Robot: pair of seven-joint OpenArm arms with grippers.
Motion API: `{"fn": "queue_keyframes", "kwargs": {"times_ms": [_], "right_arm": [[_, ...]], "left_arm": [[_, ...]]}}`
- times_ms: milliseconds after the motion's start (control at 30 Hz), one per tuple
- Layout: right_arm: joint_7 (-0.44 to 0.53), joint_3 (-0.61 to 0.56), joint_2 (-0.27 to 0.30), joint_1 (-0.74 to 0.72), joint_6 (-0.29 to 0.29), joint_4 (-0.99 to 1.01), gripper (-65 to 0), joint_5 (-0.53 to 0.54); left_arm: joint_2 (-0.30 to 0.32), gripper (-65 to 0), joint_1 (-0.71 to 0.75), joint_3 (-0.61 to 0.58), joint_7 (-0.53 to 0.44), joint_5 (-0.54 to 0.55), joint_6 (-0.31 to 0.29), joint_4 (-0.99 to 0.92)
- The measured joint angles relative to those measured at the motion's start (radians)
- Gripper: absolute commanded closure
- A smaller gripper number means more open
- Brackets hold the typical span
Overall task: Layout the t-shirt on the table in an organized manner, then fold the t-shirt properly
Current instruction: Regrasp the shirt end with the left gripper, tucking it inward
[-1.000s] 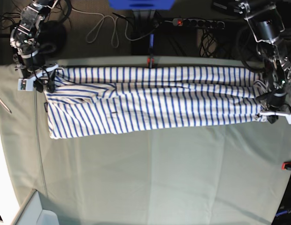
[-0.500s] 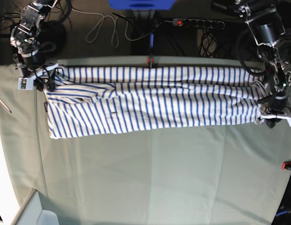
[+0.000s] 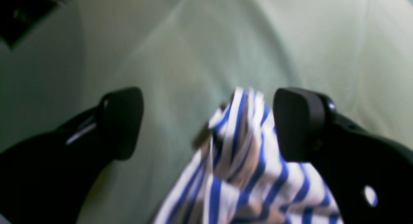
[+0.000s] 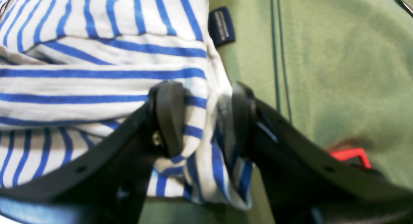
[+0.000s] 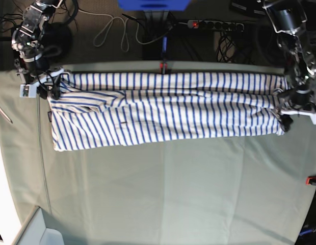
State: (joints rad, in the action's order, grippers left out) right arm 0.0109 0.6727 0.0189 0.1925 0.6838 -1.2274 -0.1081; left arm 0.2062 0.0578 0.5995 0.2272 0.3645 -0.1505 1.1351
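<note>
With the left tool (image 3: 206,124) spread wide, holding nothing, and the right tool (image 4: 200,117) part open around the t-shirt (image 5: 163,109), any pull could drag it askew along the worktop (image 5: 173,194) far edge.

Base overhead; wrists close (sharing t-shirt (image 5: 163,109)).

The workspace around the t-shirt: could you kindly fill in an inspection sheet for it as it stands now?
Surface: table covered in pale grey-green cloth, faint creases.
Job's things: t-shirt stretched lengthwise in a long band along the far side; dark neck tag lies on the table.
Clutter: thin pen-like tool on the table at the left.
Grippers: left gripper open, shirt edge bunched between the jaws; right gripper part open around a fold of the t-shirt.
Cables: white cable and power strip on the floor beyond.
Surroundings: red clamps at the table edges.
</note>
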Motion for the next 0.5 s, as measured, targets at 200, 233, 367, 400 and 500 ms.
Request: {"fn": "queue_keyframes", "kwargs": {"times_ms": [200,233,367,400,500], "right_arm": [[0.0,0.0,0.0,0.0,0.0,0.0,-25.4,0.0],[0.001,0.0,0.0,0.0,0.0,0.0,-25.4,0.0],[0.0,0.0,0.0,0.0,0.0,0.0,-25.4,0.0],[0.0,0.0,0.0,0.0,0.0,0.0,-25.4,0.0],[0.0,0.0,0.0,0.0,0.0,0.0,-25.4,0.0]], "left_arm": [[-0.042,-61.7,0.045,-0.006,-0.014,0.0,-0.003,-0.032],[-0.043,-61.7,0.053,-0.006,-0.021,0.0,-0.004,-0.031],[-0.045,-58.8,0.059,-0.006,-0.024,0.0,-0.003,-0.034],[-0.046,-55.0,0.059,-0.005,-0.027,0.0,-0.003,-0.035],[-0.046,-36.8,0.059,-0.005,-0.023,0.003,-0.003,-0.036]]}}
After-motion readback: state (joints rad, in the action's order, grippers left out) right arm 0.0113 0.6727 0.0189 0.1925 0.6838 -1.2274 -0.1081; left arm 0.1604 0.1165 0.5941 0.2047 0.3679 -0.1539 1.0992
